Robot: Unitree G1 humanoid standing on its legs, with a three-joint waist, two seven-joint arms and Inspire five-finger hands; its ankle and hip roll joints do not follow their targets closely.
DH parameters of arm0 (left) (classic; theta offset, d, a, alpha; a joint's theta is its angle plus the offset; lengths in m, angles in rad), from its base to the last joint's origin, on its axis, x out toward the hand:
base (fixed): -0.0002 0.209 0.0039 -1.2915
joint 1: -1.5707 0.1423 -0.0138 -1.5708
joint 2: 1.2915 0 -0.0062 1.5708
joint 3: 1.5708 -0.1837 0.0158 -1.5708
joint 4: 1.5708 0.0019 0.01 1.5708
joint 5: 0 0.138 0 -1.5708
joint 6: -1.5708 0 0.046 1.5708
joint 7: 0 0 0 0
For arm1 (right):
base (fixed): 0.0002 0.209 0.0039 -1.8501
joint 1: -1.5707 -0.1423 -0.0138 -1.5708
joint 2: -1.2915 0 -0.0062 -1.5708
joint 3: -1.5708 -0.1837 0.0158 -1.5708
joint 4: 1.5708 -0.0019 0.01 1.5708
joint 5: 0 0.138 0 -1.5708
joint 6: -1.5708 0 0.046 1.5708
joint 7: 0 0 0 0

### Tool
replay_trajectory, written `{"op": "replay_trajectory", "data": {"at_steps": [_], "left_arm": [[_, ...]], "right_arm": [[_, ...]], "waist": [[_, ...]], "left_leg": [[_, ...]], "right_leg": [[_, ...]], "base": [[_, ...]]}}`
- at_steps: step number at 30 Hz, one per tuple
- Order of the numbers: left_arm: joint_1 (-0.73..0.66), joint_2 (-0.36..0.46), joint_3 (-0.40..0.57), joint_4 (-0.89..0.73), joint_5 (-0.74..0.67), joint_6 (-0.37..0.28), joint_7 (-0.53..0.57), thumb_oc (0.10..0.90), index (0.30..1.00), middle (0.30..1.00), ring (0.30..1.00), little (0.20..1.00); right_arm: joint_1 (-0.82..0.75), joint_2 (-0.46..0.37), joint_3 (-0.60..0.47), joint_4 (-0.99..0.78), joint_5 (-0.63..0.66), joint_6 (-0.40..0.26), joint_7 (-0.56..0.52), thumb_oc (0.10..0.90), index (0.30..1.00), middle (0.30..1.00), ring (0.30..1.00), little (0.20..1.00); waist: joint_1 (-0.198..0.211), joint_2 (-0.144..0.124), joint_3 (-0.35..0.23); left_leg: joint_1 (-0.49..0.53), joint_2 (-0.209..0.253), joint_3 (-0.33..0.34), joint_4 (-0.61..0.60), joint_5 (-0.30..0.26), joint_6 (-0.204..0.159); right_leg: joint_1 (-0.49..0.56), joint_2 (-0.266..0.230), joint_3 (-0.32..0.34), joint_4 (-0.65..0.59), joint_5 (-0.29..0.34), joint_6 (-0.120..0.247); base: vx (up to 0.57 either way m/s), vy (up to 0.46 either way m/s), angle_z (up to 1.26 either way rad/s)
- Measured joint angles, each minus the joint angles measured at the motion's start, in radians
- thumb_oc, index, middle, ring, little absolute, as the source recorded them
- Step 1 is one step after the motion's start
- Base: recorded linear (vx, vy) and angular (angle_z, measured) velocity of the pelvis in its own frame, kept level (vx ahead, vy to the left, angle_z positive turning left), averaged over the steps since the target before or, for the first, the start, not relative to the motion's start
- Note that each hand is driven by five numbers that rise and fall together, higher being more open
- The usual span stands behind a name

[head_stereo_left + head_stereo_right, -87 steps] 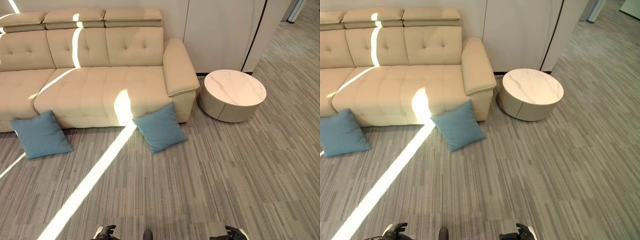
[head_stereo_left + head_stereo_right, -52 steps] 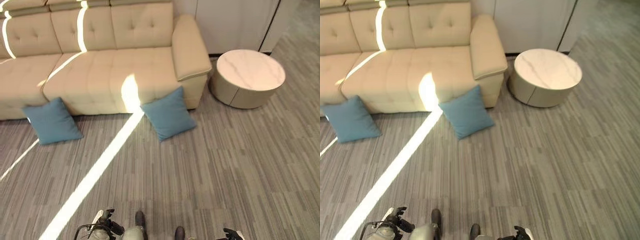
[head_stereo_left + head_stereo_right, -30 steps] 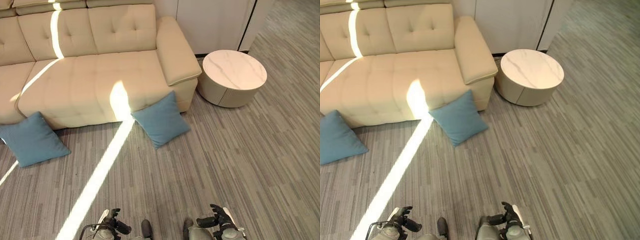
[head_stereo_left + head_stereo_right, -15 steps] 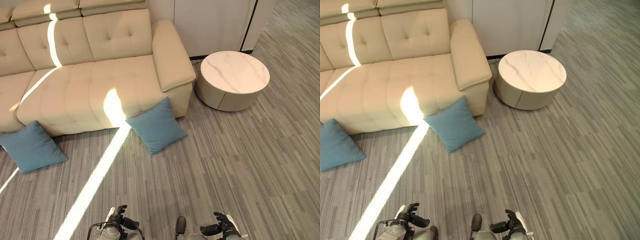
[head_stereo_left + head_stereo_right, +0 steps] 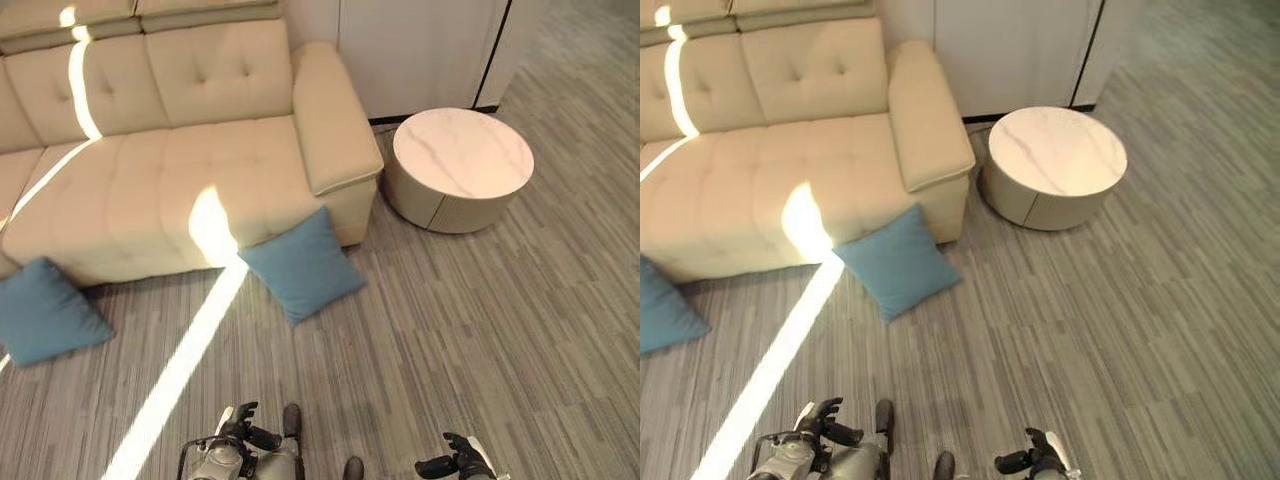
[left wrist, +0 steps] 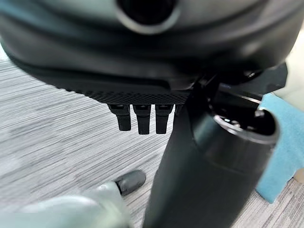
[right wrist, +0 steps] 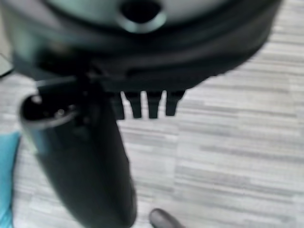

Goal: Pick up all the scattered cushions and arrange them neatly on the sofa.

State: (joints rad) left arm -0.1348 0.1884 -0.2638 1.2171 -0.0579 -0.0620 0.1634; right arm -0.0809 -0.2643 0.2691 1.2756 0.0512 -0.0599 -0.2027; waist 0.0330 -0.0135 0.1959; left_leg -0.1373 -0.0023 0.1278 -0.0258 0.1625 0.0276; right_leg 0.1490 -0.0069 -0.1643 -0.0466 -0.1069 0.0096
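Left hand: bottom edge of left eye view, left of centre, over bare floor; fingers loosely spread, holding nothing.
Right hand: bottom right of same view, well above floor, fingers relaxed and apart, empty.
Left eye view, near cushion: blue, centre of frame, on the floor w/ its top corner leaning on the sofa front, just below the armrest.
Left eye view, far cushion: blue, left edge, on floor against the sofa base, well apart from the 1st one.
Sofa: cream, tufted, upper left; seat bare, sun stripe running across it and down over the floor.
Round table: pale marble top, upper right, beside the sofa's arm end.
Right eye view: same scene; near cushion centre-left, far cushion cut by left edge, both hands at bottom edge.
Left wrist view: hand's dark bulk up top, fingers hanging straight in a row, thumb in front; blue cushion edge at right; grey striped floor beyond.
Right wrist view: fingers straight, nothing held; sliver of blue cushion at lower left edge.
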Motion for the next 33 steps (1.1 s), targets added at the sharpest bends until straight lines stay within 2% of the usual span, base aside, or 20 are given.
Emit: {"op": "replay_trajectory", "data": {"at_steps": [1, 3, 4, 5, 7, 10, 11, 13, 14, 15, 16, 17, 18, 20, 23, 24, 27, 28, 30, 33], "left_arm": [[0.002, 0.006, -0.006, -0.003, 0.001, 0.000, -0.003, 0.800, 0.900, 0.900, 0.900, 0.900], [-0.002, 0.023, -0.008, -0.014, 0.001, 0.002, -0.003, 0.800, 0.900, 0.900, 0.900, 0.900], [0.001, 0.039, -0.010, -0.006, 0.002, 0.005, -0.004, 0.800, 0.900, 0.900, 0.900, 0.900], [0.000, 0.053, -0.011, -0.002, 0.001, 0.004, -0.004, 0.800, 0.900, 0.900, 0.900, 0.900], [0.006, 0.070, -0.008, -0.002, 0.001, 0.002, -0.003, 0.800, 0.900, 0.900, 0.900, 0.900], [0.005, 0.079, -0.009, 0.000, 0.001, 0.003, -0.004, 0.800, 0.900, 0.900, 0.900, 0.900], [0.015, 0.084, -0.008, 0.005, 0.001, 0.003, -0.005, 0.800, 0.900, 0.900, 0.900, 0.900], [0.020, 0.080, -0.009, 0.015, 0.002, 0.003, -0.005, 0.800, 0.900, 0.900, 0.900, 0.900], [0.016, 0.073, -0.007, 0.034, 0.002, 0.004, -0.005, 0.800, 0.900, 0.900, 0.900, 0.900], [0.016, 0.071, -0.007, 0.040, 0.002, 0.003, -0.006, 0.800, 0.900, 0.900, 0.900, 0.900], [0.024, 0.070, -0.007, 0.043, 0.004, 0.003, -0.010, 0.800, 0.900, 0.900, 0.900, 0.900], [0.036, 0.067, -0.007, 0.042, 0.006, 0.003, -0.017, 0.800, 0.900, 0.900, 0.900, 0.900], [0.054, 0.053, -0.007, 0.035, 0.012, 0.000, -0.019, 0.800, 0.900, 0.900, 0.900, 0.900], [0.067, 0.043, -0.006, 0.034, 0.020, -0.002, -0.021, 0.800, 0.900, 0.900, 0.900, 0.900], [0.055, 0.033, -0.006, 0.032, 0.021, -0.004, -0.023, 0.800, 0.900, 0.900, 0.900, 0.900], [0.041, 0.032, -0.005, 0.032, 0.020, -0.008, -0.023, 0.800, 0.900, 0.900, 0.900, 0.900], [0.003, 0.032, 0.011, 0.027, 0.017, -0.018, -0.021, 0.800, 0.900, 0.900, 0.900, 0.900], [0.004, 0.033, 0.018, 0.024, 0.014, -0.021, -0.021, 0.800, 0.900, 0.900, 0.900, 0.900], [0.004, 0.029, 0.030, 0.020, 0.001, -0.021, -0.023, 0.800, 0.900, 0.900, 0.900, 0.900], [-0.002, 0.030, 0.032, 0.020, 0.000, -0.020, -0.023, 0.800, 0.900, 0.900, 0.900, 0.900]], "right_arm": [[0.009, -0.002, -0.003, 0.009, -0.004, 0.008, 0.002, 0.800, 0.900, 0.900, 0.900, 0.900], [-0.002, -0.006, -0.003, 0.005, -0.003, 0.007, 0.012, 0.800, 0.900, 0.900, 0.900, 0.900], [-0.008, -0.004, -0.003, 0.009, 0.001, 0.005, 0.021, 0.800, 0.900, 0.900, 0.900, 0.900], [-0.003, 0.001, -0.003, 0.007, 0.005, 0.003, 0.026, 0.800, 0.900, 0.900, 0.900, 0.900], [-0.008, 0.003, -0.003, 0.006, 0.008, 0.002, 0.028, 0.800, 0.900, 0.900, 0.900, 0.900], [-0.022, 0.002, -0.004, 0.003, 0.011, -0.006, 0.028, 0.800, 0.900, 0.900, 0.900, 0.900], [-0.030, 0.001, -0.004, 0.002, 0.014, -0.010, 0.028, 0.800, 0.900, 0.900, 0.900, 0.900], [-0.029, 0.001, -0.004, 0.000, 0.015, -0.007, 0.028, 0.800, 0.900, 0.900, 0.900, 0.900], [-0.031, 0.000, -0.004, -0.003, 0.015, -0.006, 0.029, 0.800, 0.900, 0.900, 0.900, 0.900], [-0.033, 0.000, -0.004, -0.016, 0.015, -0.005, 0.029, 0.800, 0.900, 0.900, 0.900, 0.900], [-0.029, 0.003, -0.004, -0.027, 0.016, -0.004, 0.030, 0.800, 0.900, 0.900, 0.900, 0.900], [-0.007, 0.004, -0.004, -0.027, 0.016, -0.003, 0.031, 0.800, 0.900, 0.900, 0.900, 0.900], [0.011, -0.004, -0.004, -0.025, 0.017, 0.003, 0.030, 0.800, 0.900, 0.900, 0.900, 0.900], [0.020, -0.012, -0.004, -0.037, 0.023, 0.002, 0.029, 0.800, 0.900, 0.900, 0.900, 0.900], [0.016, -0.023, -0.028, -0.067, 0.045, 0.001, 0.031, 0.800, 0.900, 0.900, 0.900, 0.900], [0.009, -0.024, -0.038, -0.071, 0.052, -0.001, 0.030, 0.800, 0.900, 0.900, 0.900, 0.900], [-0.023, -0.034, -0.041, -0.075, 0.073, -0.014, 0.027, 0.800, 0.900, 0.900, 0.900, 0.900], [-0.032, -0.034, -0.041, -0.076, 0.075, -0.016, 0.027, 0.800, 0.900, 0.900, 0.900, 0.900], [-0.042, -0.036, -0.040, -0.079, 0.091, -0.020, 0.025, 0.800, 0.900, 0.900, 0.900, 0.900], [-0.035, -0.040, -0.043, -0.085, 0.116, -0.018, 0.024, 0.800, 0.900, 0.900, 0.900, 0.900]], "waist": [[0.000, -0.005, 0.002], [-0.005, 0.001, 0.003], [-0.007, -0.002, 0.010], [-0.017, -0.015, 0.009], [-0.010, -0.035, 0.008], [-0.008, -0.030, 0.012], [-0.019, -0.027, 0.015], [-0.021, -0.032, 0.018], [-0.028, -0.026, 0.021], [-0.043, -0.018, 0.027], [-0.051, -0.024, 0.028], [-0.050, -0.037, 0.024], [-0.047, -0.026, 0.016], [-0.054, 0.000, 0.005], [-0.055, 0.004, 0.004], [-0.056, -0.012, 0.006], [-0.042, -0.037, 0.016], [-0.036, -0.038, 0.020], [-0.043, -0.043, 0.025], [-0.048, -0.042, 0.030]], "left_leg": [[0.014, -0.011, 0.001, -0.003, -0.006, 0.010], [0.040, -0.007, -0.009, -0.019, -0.019, 0.027], [0.065, -0.004, -0.019, -0.021, -0.029, 0.040], [0.089, -0.016, -0.033, -0.021, -0.055, 0.058], [0.126, -0.033, -0.034, -0.026, -0.074, 0.065], [0.145, -0.031, -0.058, -0.042, -0.104, 0.076], [0.153, -0.026, -0.065, -0.050, -0.093, 0.067], [0.166, -0.028, -0.084, -0.053, -0.115, 0.067], [0.168, -0.015, -0.099, -0.051, -0.124, 0.062], [0.173, -0.005, -0.115, -0.053, -0.126, 0.055], [0.186, -0.006, -0.129, -0.055, -0.130, 0.033], [0.214, -0.014, -0.138, -0.061, -0.136, 0.013], [0.235, 0.001, -0.139, -0.058, -0.148, -0.010], [0.227, 0.035, -0.152, -0.029, -0.175, -0.047], [0.206, 0.056, -0.168, 0.043, -0.183, -0.075], [0.146, 0.047, -0.169, 0.151, -0.199, -0.105], [0.003, 0.039, -0.141, 0.411, -0.172, -0.160], [-0.012, 0.044, -0.129, 0.429, -0.170, -0.163], [-0.025, 0.064, -0.067, 0.434, -0.183, -0.142], [-0.029, 0.069, 0.047, 0.226, -0.177, -0.142]], "right_leg": [[-0.015, -0.017, 0.001, 0.062, -0.025, 0.026], [-0.114, -0.034, 0.005, 0.301, -0.069, 0.073], [-0.185, -0.055, 0.002, 0.487, -0.102, 0.103], [-0.231, -0.079, 0.003, 0.582, -0.120, 0.132], [-0.287, -0.130, -0.002, 0.637, -0.124, 0.125], [-0.337, -0.152, -0.040, 0.543, -0.120, 0.109], [-0.341, -0.149, -0.054, 0.396, -0.088, 0.089], [-0.361, -0.142, -0.047, 0.319, -0.032, 0.079], [-0.369, -0.106, 0.005, 0.241, 0.014, 0.086], [-0.371, -0.089, 0.010, 0.177, 0.074, 0.095], [-0.351, -0.087, 0.006, 0.107, 0.131, 0.093], [-0.317, -0.094, 0.003, 0.070, 0.225, 0.069], [-0.284, -0.076, 0.000, 0.042, 0.259, 0.025], [-0.235, -0.043, -0.021, -0.012, 0.259, 0.023], [-0.194, -0.019, -0.053, -0.046, 0.249, -0.007], [-0.195, -0.030, -0.061, -0.047, 0.243, -0.012], [-0.183, -0.040, -0.081, -0.050, 0.220, -0.051], [-0.175, -0.040, -0.082, -0.047, 0.214, -0.061], [-0.160, -0.035, -0.109, -0.054, 0.194, -0.083], [-0.144, -0.032, -0.156, -0.054, 0.166, -0.091]], "base": [[0.15, 0.127, -0.04], [0.13, 0.086, 0.04], [0.14, 0.054, 0.28], [0.22, 0.058, 0.34], [0.31, -0.011, 0.27], [0.26, -0.072, 0.13], [0.37, -0.162, 0.25], [0.28, -0.127, 0.22], [0.22, -0.136, 0.26], [0.22, -0.136, 0.48], [0.22, -0.160, 0.54], [0.24, -0.197, 0.35], [0.30, -0.261, 0.13], [0.16, -0.163, 0.15], [0.04, -0.195, 0.35], [0.00, -0.120, 0.25], [0.10, -0.147, 0.34], [0.18, -0.073, 0.23], [0.21, -0.046, 0.32], [0.22, -0.007, 0.52]]}}
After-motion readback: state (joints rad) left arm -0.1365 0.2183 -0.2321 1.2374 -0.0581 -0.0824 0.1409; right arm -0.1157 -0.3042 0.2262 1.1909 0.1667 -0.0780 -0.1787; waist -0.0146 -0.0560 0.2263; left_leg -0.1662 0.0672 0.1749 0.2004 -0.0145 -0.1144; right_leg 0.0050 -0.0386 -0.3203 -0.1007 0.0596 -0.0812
